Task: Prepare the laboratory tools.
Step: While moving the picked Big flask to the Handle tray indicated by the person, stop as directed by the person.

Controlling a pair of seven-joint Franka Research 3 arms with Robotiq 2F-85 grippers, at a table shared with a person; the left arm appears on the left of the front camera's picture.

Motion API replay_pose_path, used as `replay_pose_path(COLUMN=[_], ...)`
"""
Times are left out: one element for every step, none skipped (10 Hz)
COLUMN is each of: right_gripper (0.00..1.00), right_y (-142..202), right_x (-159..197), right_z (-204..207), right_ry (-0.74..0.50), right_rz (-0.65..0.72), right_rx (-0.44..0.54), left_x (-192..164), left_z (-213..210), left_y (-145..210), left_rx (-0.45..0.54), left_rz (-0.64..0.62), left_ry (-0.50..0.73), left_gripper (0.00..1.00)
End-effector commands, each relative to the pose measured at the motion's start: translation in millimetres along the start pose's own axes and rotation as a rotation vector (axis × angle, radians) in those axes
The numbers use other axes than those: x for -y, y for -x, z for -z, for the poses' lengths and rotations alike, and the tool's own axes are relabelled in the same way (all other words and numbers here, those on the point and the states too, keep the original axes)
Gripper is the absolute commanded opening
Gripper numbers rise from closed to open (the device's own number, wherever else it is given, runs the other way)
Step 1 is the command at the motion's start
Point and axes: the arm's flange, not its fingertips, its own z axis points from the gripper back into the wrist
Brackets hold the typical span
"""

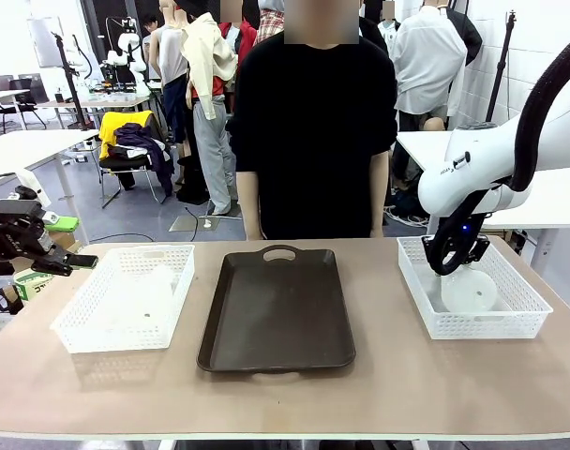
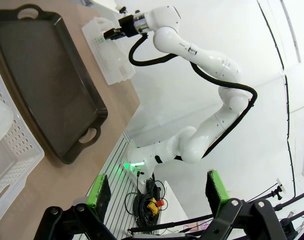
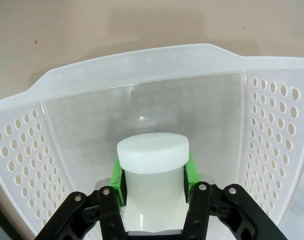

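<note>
In the white mesh basket (image 1: 524, 314) at the right lies a frosted-white flask (image 1: 472, 292), its round base turned toward the front camera. My right gripper (image 1: 451, 264) reaches down into that basket and is shut on the flask's neck. In the right wrist view the green pads (image 3: 118, 176) clamp the neck just below the capped mouth of the flask (image 3: 152, 151). A second frosted flask (image 1: 152, 292) rests in the left basket (image 1: 88, 333). My left gripper (image 1: 71, 262) hovers open beside that basket's left edge, holding nothing; its fingers (image 2: 98, 192) stand wide apart.
A dark brown tray (image 1: 276, 314) with handles lies in the middle of the table, between the baskets. A person in black stands at the far edge behind it. The right arm (image 2: 192, 50) shows across the table in the left wrist view.
</note>
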Motion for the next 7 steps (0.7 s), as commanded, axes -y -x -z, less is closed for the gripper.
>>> replay_pose_path(right_gripper=[0.00, 0.00, 0.00, 0.00, 0.00, 0.00, 0.00], right_y=[-0.2, -0.2, -0.2, -0.2, -0.2, -0.2, -0.2], right_x=[-1.2, -1.2, -1.2, -1.2, -1.2, -1.2, -1.2], right_z=[0.1, 0.1, 0.1, 0.1, 0.1, 0.1, 0.1], right_ry=[-0.002, -0.002, -0.002, -0.002, -0.002, -0.002, -0.002], right_rz=[-0.009, -0.009, -0.009, -0.009, -0.009, -0.009, -0.009], right_rx=[0.002, 0.002, 0.002, 0.002, 0.002, 0.002, 0.002], left_x=[2.1, 2.1, 2.1, 2.1, 2.1, 2.1, 2.1], left_z=[-1.7, -1.7, -1.7, -1.7, -1.7, -1.7, -1.7], left_y=[-0.1, -0.1, -0.1, -0.1, -0.1, -0.1, -0.1], left_rx=[0.005, 0.005, 0.005, 0.005, 0.005, 0.005, 0.005], left_rz=[0.011, 0.011, 0.011, 0.011, 0.011, 0.011, 0.011], left_ry=[0.011, 0.011, 0.011, 0.011, 0.011, 0.011, 0.011], left_gripper=[1.00, 1.00, 1.00, 1.00, 1.00, 1.00, 1.00])
